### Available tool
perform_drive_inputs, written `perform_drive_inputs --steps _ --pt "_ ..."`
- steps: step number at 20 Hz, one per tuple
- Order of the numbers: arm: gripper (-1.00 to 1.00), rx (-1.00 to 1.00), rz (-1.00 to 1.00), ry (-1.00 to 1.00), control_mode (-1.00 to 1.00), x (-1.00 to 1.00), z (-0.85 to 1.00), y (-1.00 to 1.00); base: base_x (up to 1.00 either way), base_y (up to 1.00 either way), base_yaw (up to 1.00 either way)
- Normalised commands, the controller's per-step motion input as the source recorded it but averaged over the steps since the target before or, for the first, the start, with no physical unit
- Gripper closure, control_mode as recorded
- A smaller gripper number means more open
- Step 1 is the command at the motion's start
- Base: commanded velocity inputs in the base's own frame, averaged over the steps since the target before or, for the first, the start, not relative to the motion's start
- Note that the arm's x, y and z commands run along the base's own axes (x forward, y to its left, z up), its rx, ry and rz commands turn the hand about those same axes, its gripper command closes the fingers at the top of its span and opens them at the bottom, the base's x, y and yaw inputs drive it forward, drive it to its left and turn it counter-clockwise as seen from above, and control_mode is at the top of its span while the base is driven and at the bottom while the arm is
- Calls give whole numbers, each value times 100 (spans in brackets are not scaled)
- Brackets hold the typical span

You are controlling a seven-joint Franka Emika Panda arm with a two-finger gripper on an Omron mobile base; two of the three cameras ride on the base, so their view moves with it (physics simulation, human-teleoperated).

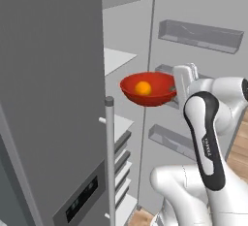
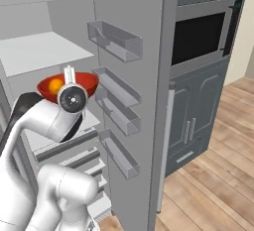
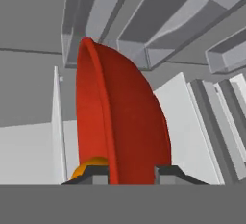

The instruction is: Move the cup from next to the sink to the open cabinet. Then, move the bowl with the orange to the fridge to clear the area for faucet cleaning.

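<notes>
The wide, shallow, glossy red bowl (image 1: 147, 90) hangs in the air in front of the open tall grey fridge (image 1: 53, 99), higher than a pale inner shelf (image 1: 116, 59) and level with the middle door bins (image 2: 119, 88). The small round orange fruit (image 1: 143, 88) sits in the bowl's hollow, a little off its centre. The white arm's two-finger gripper (image 1: 175, 90) meets the bowl at its right-hand rim in the left base view; in the hand view the two dark fingers (image 3: 98, 176) stand on either side of the rim, one inside the bowl near the orange (image 3: 91, 165) and one against the outer wall, so the fingers are closed narrowly on the bowl's edge and carry it. The bowl rides roughly level, touching no shelf. In the right base view the bowl (image 2: 87, 80) shows behind the round wrist of the arm, with the orange (image 2: 55, 85) on its left side. The fridge door stands wide open, its grey bins facing the bowl. A long vertical bar handle (image 1: 110, 162) rises in front of the closed fridge door on the left.
</notes>
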Motion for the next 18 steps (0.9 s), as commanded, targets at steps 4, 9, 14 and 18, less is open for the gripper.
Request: perform_drive_inputs --steps 4,9,14,18 --pt "100 9 -2 0 -100 1 100 0 0 0 0" --pt "100 2 -1 -15 -100 -6 94 0 0 0 0" --pt "100 -2 -1 -17 -100 42 26 38 0 0 0" --pt "100 -6 -2 0 -100 98 0 80 0 0 0"
